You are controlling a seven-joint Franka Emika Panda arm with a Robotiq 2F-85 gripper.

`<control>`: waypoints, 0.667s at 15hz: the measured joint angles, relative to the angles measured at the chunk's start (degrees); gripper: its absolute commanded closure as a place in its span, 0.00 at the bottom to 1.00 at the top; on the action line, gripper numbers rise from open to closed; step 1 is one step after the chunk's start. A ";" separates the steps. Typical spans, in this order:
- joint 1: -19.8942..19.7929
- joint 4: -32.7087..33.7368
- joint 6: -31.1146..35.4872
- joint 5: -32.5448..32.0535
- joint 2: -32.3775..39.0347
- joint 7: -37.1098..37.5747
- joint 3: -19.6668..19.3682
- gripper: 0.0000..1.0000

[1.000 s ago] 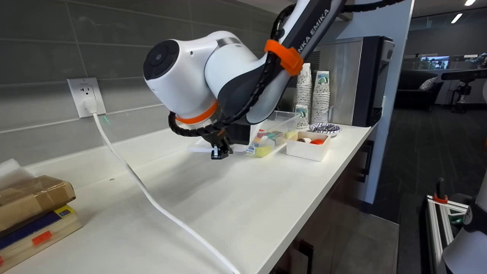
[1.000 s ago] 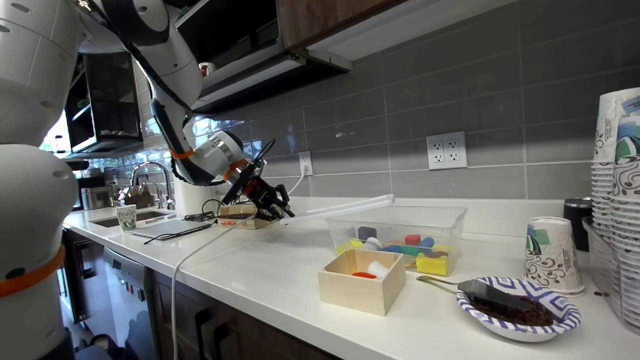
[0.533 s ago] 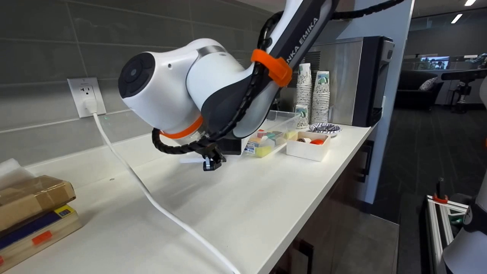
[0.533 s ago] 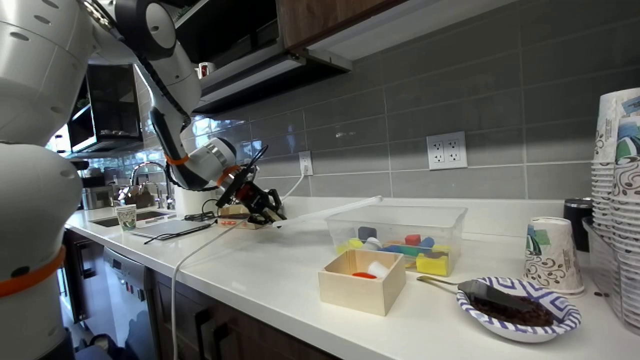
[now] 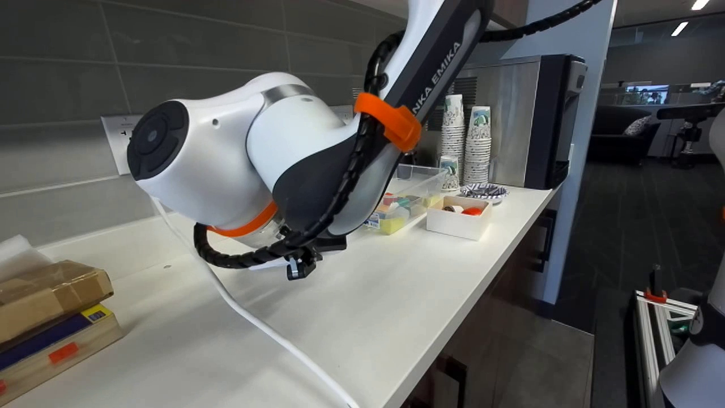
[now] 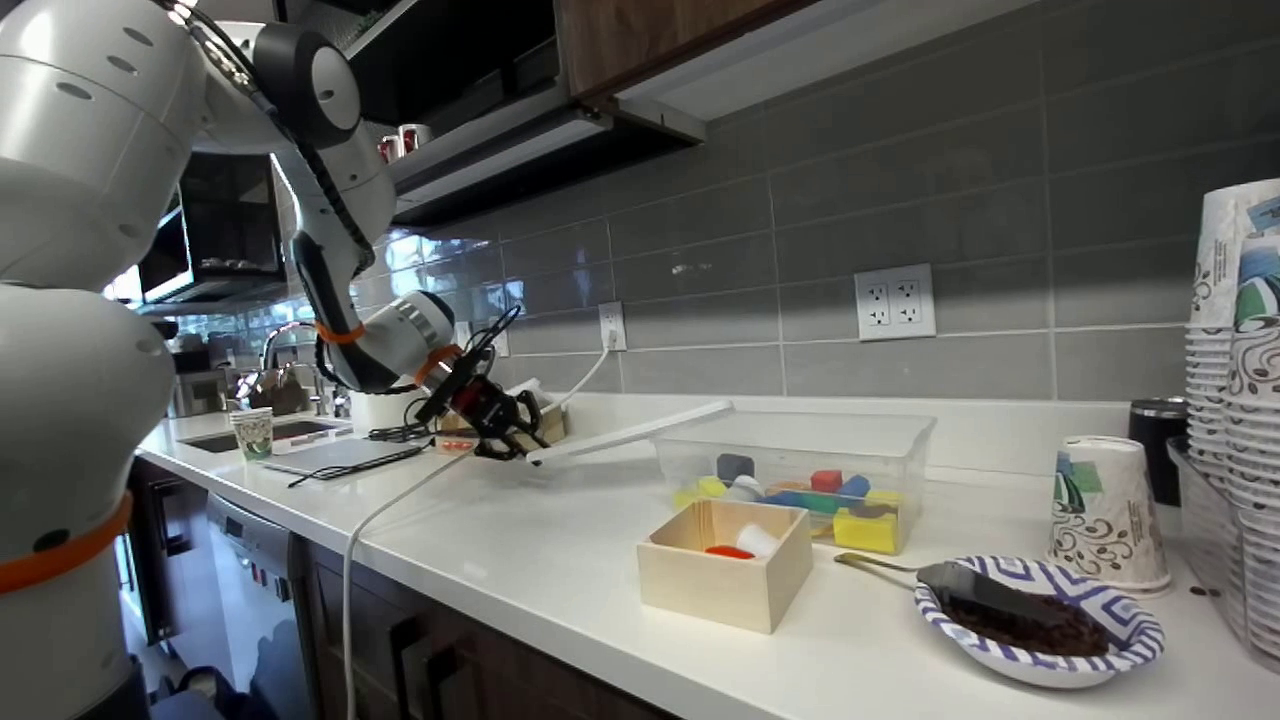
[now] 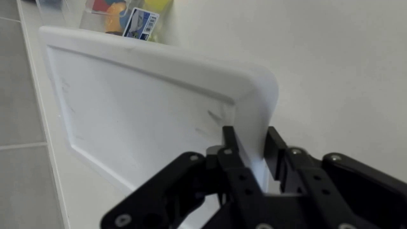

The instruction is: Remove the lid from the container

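fingers (image 7: pixel 229 140) a narrow gap apart in the wrist view, gripping the rim of the lid (image 7: pixel 136 111) between them, close to a rounded corner. lid off the top of the container (image 6: pixel 912 475) and up above the surface (image 6: pixel 560 550), tilted, low end at the fingers and high end toward the container in an exterior view; whether lid and container touch there, cannot tell. container open-topped on the surface, yellow, red and blue blocks (image 6: pixel 865 530) showing inside, a small wooden box (image 6: pixel 700 585) just in front and a striped bowl (image 6: pixel 1140 630) farther right in that view.
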 measured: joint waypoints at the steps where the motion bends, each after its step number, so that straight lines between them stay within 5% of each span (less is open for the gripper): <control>1: 0.28 0.38 -0.35 0.00 0.50 -0.35 0.07 0.93; 4: 0.61 1.38 -1.33 0.00 1.57 -1.09 0.07 0.93; 5: 0.60 1.77 -1.70 0.00 1.81 -1.21 0.03 0.49; 6: 0.56 2.11 -1.94 0.01 1.93 -1.26 -0.07 0.48; 10: -0.03 3.42 -2.07 0.11 1.98 -1.51 -0.60 0.18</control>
